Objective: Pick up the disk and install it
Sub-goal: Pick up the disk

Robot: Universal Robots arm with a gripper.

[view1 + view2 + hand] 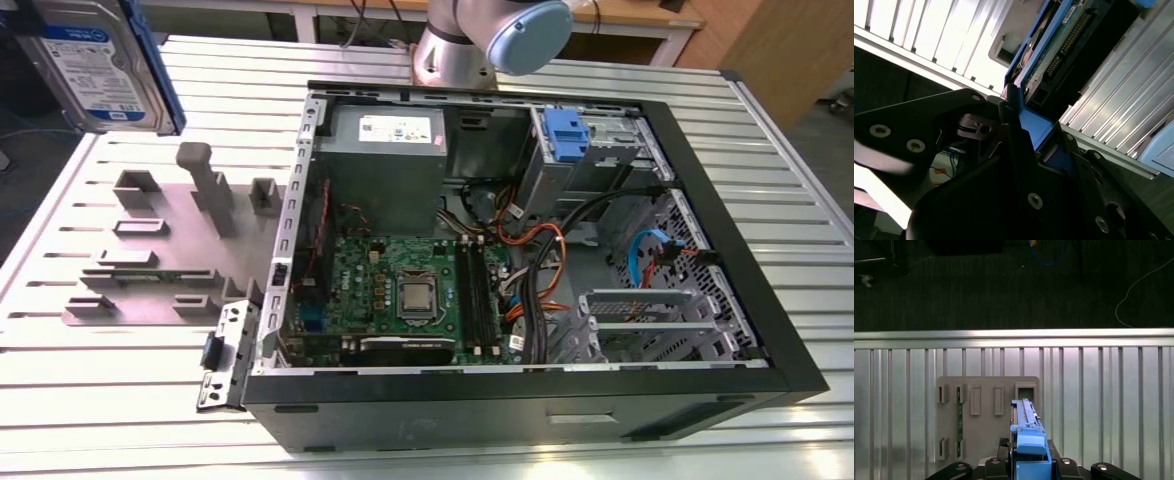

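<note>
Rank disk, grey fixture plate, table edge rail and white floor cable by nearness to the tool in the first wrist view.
1. Disk, clamped in the tool.
2. Grey fixture plate, lying beneath it.
3. Table edge rail, beyond the plate.
4. White cable, on the floor past the rail.

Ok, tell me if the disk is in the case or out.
Out: the disk sits in the gripper over the grey fixture plate, outside the case.

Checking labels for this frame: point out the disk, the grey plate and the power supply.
disk (96, 70): exterior view, on its white-and-blue label.
grey plate (985, 440): first wrist view, on bare surface between the slots.
power supply (387, 185): exterior view, on the grey face below the sticker.
</note>
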